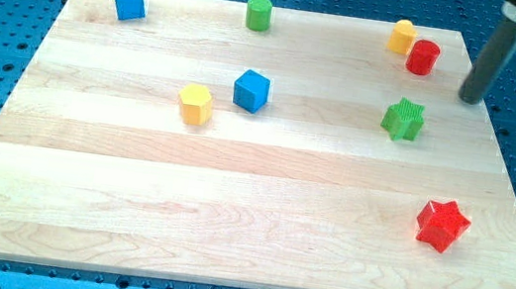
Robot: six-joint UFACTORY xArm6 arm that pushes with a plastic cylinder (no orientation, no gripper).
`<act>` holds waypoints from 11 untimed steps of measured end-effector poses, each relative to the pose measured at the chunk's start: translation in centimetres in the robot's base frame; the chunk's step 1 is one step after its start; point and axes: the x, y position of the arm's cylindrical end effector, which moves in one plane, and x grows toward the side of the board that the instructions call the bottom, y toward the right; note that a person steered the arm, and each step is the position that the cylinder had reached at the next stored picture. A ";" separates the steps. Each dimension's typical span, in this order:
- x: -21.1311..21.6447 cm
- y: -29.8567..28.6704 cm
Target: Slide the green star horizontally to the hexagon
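Tip (471,99) of the straight dark rod stands at the view's upper right edge of the pale wooden board (227,230), touching no block and holding nothing, up and to the right of the green star block (403,119). The star lies right of centre, below the red cylinder (422,56) and small yellow block (402,36). The yellow hexagon block (195,103) lies well apart toward the left, just beside the blue cube (251,91).
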 end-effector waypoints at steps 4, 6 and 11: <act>-5.0 4.0; -5.6 1.3; -5.6 2.7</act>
